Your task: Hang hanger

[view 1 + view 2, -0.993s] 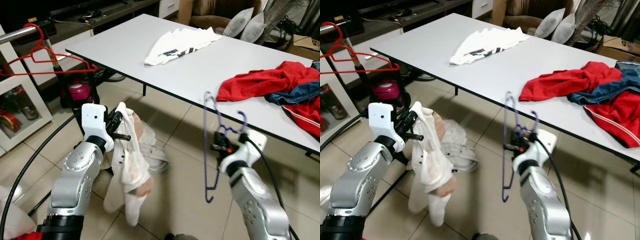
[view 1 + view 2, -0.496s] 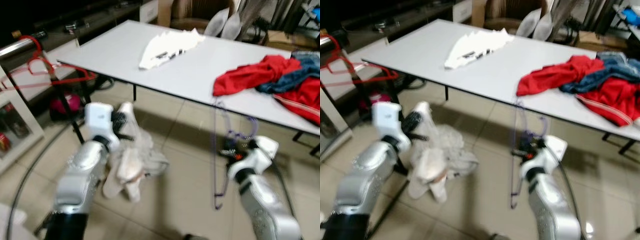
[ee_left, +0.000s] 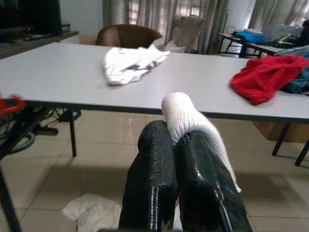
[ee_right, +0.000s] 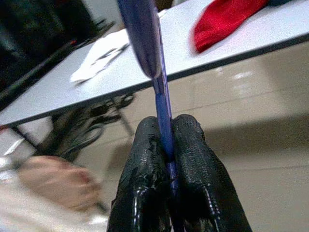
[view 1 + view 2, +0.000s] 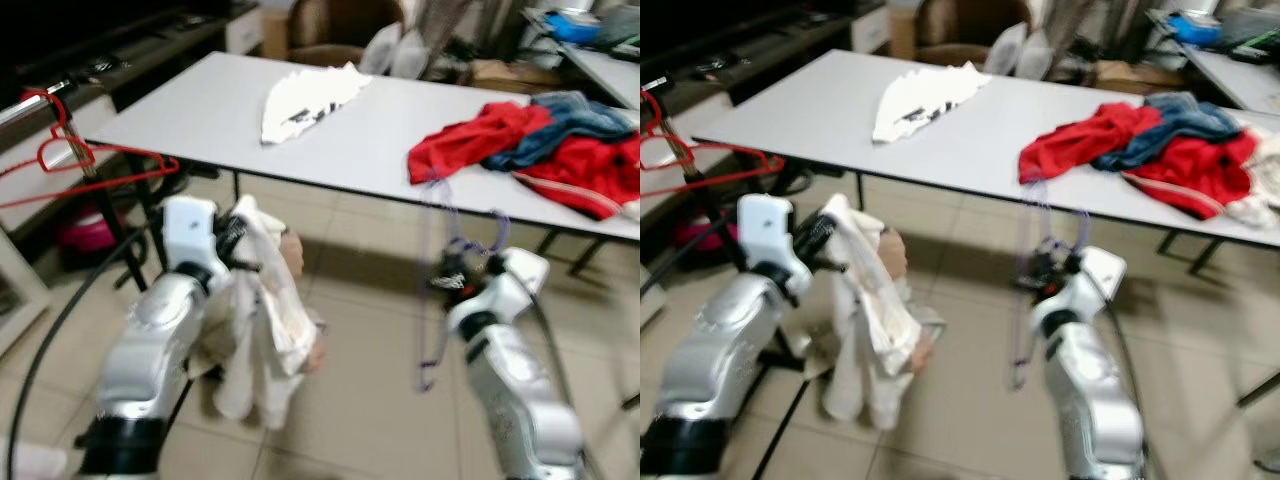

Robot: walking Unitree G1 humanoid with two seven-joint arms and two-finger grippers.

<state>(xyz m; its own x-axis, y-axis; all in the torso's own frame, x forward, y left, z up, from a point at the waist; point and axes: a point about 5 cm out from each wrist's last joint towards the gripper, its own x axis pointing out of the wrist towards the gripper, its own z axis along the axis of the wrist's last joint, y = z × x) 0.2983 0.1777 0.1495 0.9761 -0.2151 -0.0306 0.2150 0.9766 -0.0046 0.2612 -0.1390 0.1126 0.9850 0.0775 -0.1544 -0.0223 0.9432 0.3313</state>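
- A thin red wire hanger (image 5: pixel 80 165) hangs on a metal rail (image 5: pixel 25 100) at the far left, off the table's left end; that rail looks like the place to hang things.
- The left gripper (image 3: pixel 176 145) has its two black fingers pressed together on a cream-white garment (image 5: pixel 262 325), which droops in folds from the pinch toward the tiled floor (image 5: pixel 350 400), in front of the table's near left corner.
- On the grey rectangular table (image 5: pixel 200 120) a white printed shirt (image 5: pixel 305 100) lies toward the far left, and a heap of red and blue clothes (image 5: pixel 540 145) sits by the right end, reaching the near edge.
- The right gripper (image 4: pixel 166 145) is clamped on the slim purple wire hanger (image 5: pixel 440 270), fingers shut tight around one thin strand.
- The hanger stands nearly upright in the air just in front of the table's near edge, below the red heap, its hook out to the right. It is narrow and bare, with no cloth on it.
- Judging by this, the step in hand is carrying. Next, the hanger must travel left to the rail with its hook lifted over it.
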